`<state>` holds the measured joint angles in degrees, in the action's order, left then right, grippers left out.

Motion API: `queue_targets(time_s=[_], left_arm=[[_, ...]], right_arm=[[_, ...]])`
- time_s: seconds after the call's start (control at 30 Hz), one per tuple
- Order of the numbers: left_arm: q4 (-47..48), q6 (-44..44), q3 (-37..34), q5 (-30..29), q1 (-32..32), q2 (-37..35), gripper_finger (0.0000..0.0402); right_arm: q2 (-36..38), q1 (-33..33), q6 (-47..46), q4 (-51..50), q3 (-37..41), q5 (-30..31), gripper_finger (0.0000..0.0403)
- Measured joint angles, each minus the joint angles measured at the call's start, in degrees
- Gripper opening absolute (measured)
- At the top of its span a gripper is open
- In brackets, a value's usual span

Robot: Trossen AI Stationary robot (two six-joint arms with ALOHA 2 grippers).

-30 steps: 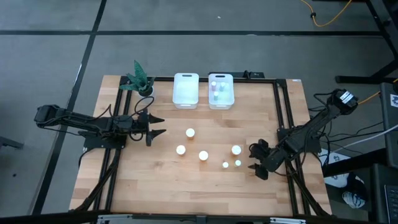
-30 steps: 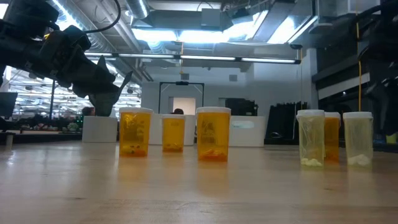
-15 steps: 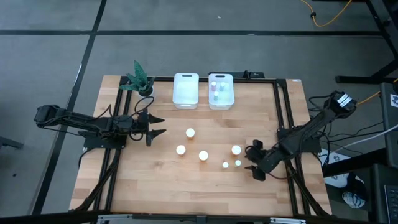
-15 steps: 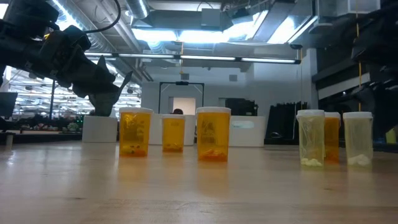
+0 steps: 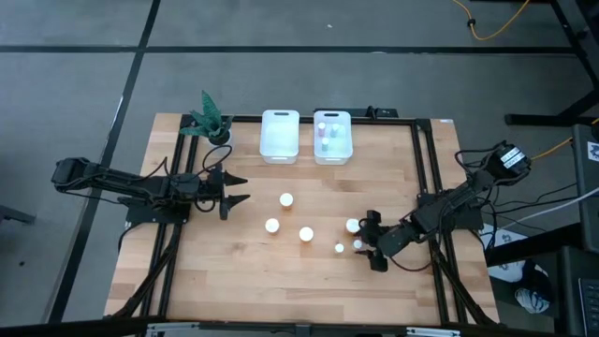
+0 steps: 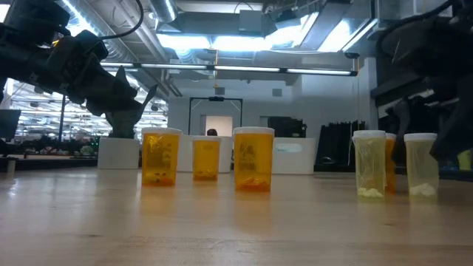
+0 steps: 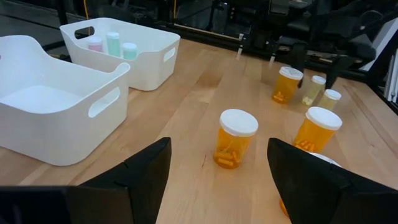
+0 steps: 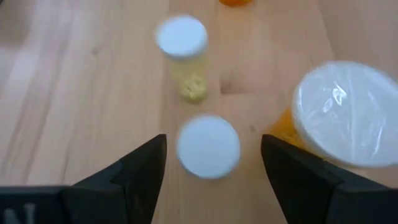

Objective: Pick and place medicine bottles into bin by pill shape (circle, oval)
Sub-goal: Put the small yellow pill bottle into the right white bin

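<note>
Bottles: six on surface (image 5: 234,271), three in right bin (image 5: 332,137), left bin (image 5: 280,136) empty. Right gripper (image 8: 211,163) open, fingers straddling small pale bottle (image 8: 208,147); amber bottle (image 8: 336,118) just beside. Left gripper (image 5: 236,189) open, idle, holding nothing. Most sorting left.

Bright overhead lights; right wrist view blurry.
</note>
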<state>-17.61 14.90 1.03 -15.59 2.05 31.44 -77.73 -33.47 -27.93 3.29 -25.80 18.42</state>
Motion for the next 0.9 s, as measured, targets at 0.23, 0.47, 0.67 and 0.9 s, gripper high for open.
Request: queue_targets(time_s=[0.23, 0.47, 0.67, 0.9], left_arm=[[0.00, -0.02, -0.01, 0.00, 0.01, 0.00, 0.0259], [0.00, -0.02, -0.01, 0.00, 0.00, -0.02, 0.0259], [0.00, -0.02, 0.00, 0.00, 0.01, -0.02, 0.0259], [0.00, -0.02, -0.01, 0.00, 0.02, -0.02, 0.0259]], right_arm=[[0.00, 0.00, 1.19, 0.42, -0.02, 0.06, 0.0245], [0.00, 0.00, 1.05, 0.43, -0.02, 0.06, 0.0193], [0.00, 0.00, 1.09, -0.01, -1.22, 0.06, 0.0123], [3.37, 0.41, 6.23, -12.79, -10.18, 0.68, 0.0106]])
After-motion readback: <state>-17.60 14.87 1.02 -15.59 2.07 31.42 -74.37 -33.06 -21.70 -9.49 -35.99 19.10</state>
